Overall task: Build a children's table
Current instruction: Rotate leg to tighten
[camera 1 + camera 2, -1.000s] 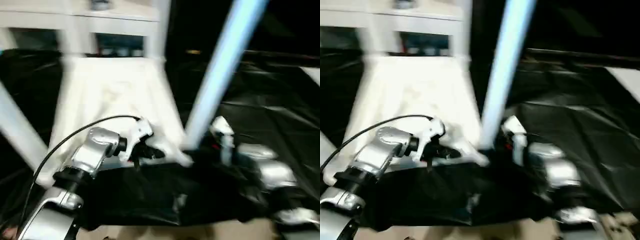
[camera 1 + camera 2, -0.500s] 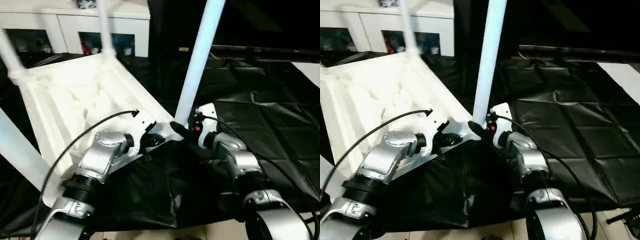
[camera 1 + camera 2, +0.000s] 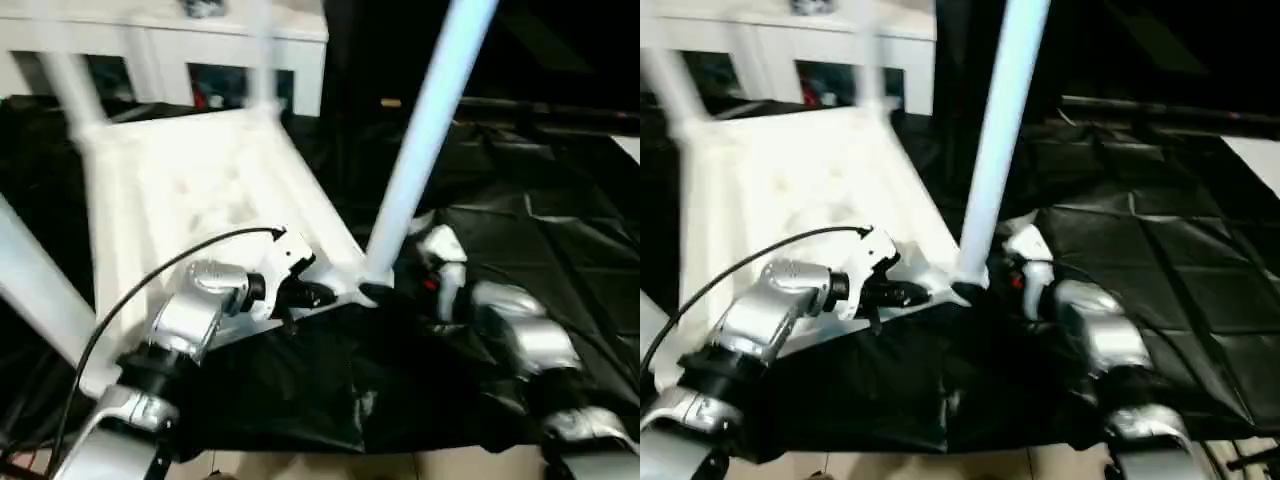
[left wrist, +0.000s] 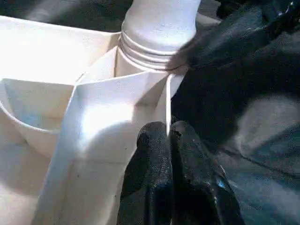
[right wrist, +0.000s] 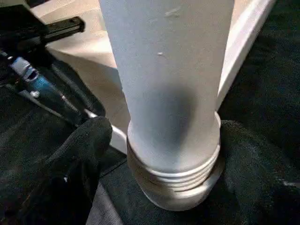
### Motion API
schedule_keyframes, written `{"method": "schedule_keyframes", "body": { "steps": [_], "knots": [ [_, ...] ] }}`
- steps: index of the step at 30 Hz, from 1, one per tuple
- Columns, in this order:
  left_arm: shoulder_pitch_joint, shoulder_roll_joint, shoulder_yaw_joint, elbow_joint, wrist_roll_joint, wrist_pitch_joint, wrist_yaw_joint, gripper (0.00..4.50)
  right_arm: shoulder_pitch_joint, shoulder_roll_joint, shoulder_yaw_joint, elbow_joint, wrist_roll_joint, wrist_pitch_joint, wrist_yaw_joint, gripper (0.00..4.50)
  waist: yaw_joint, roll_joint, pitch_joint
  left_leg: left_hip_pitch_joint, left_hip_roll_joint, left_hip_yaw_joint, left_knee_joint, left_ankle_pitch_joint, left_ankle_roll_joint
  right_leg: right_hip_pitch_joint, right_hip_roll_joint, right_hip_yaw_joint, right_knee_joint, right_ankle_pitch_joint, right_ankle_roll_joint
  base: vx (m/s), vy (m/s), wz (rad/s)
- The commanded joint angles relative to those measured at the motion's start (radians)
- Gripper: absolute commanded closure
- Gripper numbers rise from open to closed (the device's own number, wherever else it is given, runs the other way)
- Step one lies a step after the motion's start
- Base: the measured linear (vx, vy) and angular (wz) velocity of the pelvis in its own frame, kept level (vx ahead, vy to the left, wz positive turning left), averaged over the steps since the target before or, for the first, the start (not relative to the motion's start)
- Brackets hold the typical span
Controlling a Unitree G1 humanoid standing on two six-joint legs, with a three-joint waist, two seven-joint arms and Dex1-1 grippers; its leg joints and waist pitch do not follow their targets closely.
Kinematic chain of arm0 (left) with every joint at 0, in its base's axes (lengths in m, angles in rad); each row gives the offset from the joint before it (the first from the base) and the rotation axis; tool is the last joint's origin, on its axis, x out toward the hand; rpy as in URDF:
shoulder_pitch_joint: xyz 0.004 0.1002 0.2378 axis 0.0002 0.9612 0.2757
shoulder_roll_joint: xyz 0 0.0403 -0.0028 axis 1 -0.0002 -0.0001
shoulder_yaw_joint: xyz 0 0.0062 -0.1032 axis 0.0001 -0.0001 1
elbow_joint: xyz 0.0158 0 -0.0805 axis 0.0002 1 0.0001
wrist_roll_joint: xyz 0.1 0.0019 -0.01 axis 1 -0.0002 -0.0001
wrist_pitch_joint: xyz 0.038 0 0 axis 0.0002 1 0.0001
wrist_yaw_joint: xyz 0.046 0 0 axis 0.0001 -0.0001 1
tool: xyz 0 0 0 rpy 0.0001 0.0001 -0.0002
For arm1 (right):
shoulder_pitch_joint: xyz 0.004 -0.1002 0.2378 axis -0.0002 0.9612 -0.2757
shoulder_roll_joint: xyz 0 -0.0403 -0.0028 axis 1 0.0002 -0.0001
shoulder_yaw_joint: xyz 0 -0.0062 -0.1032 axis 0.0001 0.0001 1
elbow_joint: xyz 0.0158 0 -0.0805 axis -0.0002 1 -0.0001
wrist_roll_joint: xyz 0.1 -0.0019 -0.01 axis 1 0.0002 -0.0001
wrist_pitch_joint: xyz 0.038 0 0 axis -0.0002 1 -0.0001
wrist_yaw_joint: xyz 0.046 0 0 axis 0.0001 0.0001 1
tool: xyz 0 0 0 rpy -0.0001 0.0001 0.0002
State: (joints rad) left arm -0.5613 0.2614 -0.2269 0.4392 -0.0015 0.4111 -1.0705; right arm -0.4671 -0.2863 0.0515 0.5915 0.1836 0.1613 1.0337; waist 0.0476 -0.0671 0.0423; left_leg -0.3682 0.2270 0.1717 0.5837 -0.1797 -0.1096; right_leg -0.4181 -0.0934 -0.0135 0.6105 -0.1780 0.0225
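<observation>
A black sheet [image 3: 560,240] was spread over the work surface, with a white cabinet [image 3: 200,40] set against a dark background behind it; the tabletop [image 3: 200,200] was laid on the sheet with its ribbed underside turned up, and the legs were seen rising from its corner sockets; one leg [image 3: 425,140] was stood in the near corner socket on the robot's right, its ringed base seated just above the rim in the right wrist view; another leg [image 3: 35,280] was seen slanting up at the near corner on the robot's left, and two more [image 3: 70,85] were blurred at the far corners; the left gripper [image 3: 315,295] was held at the near edge of the tabletop close beside that socket, its fingers [image 4: 159,178] pressed together on a thin white rib of the underside; the right gripper [image 5: 164,154] was placed around the base of the near leg, its fingers [image 5: 79,150] set apart on either side of it, and whether the leg was touched by them could not be told
</observation>
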Motion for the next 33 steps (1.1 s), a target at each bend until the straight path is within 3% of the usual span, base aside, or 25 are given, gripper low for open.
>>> {"method": "schedule_keyframes", "body": {
  "steps": [1,4,9,10,18,19,23,28,30,33],
  "knots": [
    [-0.055,-0.023,-0.002,0.052,-0.002,-0.043,0.016,4.50,0.026,0.005,0.120,-0.107,0.051,0.005,0.200,0.70,-0.001,-0.008,-0.054,0.007,-0.009,0.021,-0.067,-0.231,0.060,0.045,-0.012,0.008,-0.077,-0.242,-0.206,0.000,0.000,0.00],
    [-0.069,-0.011,-0.001,0.080,-0.001,-0.065,-0.010,4.50,0.042,-0.019,0.127,-0.142,0.067,0.031,0.252,0.70,0.009,-0.007,-0.056,0.009,-0.007,0.022,-0.065,-0.215,0.069,0.044,-0.013,0.010,-0.074,-0.222,-0.203,0.000,0.000,0.00],
    [-0.100,0.020,-0.009,0.152,-0.011,-0.125,-0.073,4.50,0.069,-0.060,0.145,-0.227,0.099,0.106,0.332,0.70,0.013,-0.011,-0.058,0.003,-0.010,0.021,-0.065,-0.195,0.069,0.048,-0.015,0.008,-0.071,-0.215,-0.199,0.000,0.000,0.00],
    [-0.102,0.023,-0.010,0.155,-0.012,-0.128,-0.076,4.50,0.066,-0.056,0.145,-0.221,0.093,0.100,0.326,0.70,0.012,-0.015,-0.057,0.002,-0.009,0.021,-0.065,-0.195,0.067,0.048,-0.015,0.008,-0.071,-0.217,-0.200,0.000,0.000,0.00],
    [-0.082,0.029,-0.025,0.135,-0.019,-0.140,-0.115,4.50,0.046,-0.030,0.137,-0.174,0.053,0.062,0.251,0.70,0.009,-0.011,-0.057,0.001,-0.008,0.020,-0.065,-0.189,0.059,0.048,-0.017,0.007,-0.069,-0.206,-0.208,0.000,0.000,0.00],
    [-0.083,0.030,-0.026,0.137,-0.020,-0.144,-0.119,4.50,0.043,-0.020,0.130,-0.168,0.046,0.059,0.230,0.85,0.009,-0.007,-0.058,0.002,-0.008,0.020,-0.065,-0.190,0.058,0.048,-0.017,0.007,-0.068,-0.204,-0.210,0.000,0.000,0.00],
    [-0.081,0.034,-0.028,0.139,-0.019,-0.160,-0.119,4.50,0.032,0.008,0.115,-0.139,0.027,0.030,0.175,1.08,0.005,-0.008,-0.056,0.000,-0.009,0.018,-0.068,-0.209,0.045,0.047,-0.017,0.007,-0.071,-0.236,-0.202,0.000,0.000,0.00],
    [-0.056,0.047,-0.030,0.108,-0.023,-0.154,-0.131,4.50,0.016,0.023,0.099,-0.125,0.023,0.013,0.136,1.17,0.005,-0.004,-0.057,0.004,-0.007,0.018,-0.070,-0.218,0.039,0.046,-0.016,0.008,-0.070,-0.228,-0.203,0.000,0.000,0.00],
    [-0.052,0.050,-0.032,0.100,-0.025,-0.152,-0.137,4.50,0.004,0.028,0.079,-0.119,0.039,0.029,0.132,0.81,-0.001,-0.003,-0.058,0.003,-0.007,0.018,-0.069,-0.214,0.040,0.047,-0.015,0.007,-0.068,-0.205,-0.212,0.000,0.000,0.00],
    [-0.048,0.053,-0.032,0.091,-0.027,-0.152,-0.140,4.50,-0.009,0.028,0.059,-0.125,0.065,0.055,0.143,0.68,-0.004,-0.002,-0.059,0.004,-0.007,0.018,-0.068,-0.206,0.048,0.048,-0.015,0.008,-0.065,-0.178,-0.224,0.000,0.000,0.00]
  ]
}}
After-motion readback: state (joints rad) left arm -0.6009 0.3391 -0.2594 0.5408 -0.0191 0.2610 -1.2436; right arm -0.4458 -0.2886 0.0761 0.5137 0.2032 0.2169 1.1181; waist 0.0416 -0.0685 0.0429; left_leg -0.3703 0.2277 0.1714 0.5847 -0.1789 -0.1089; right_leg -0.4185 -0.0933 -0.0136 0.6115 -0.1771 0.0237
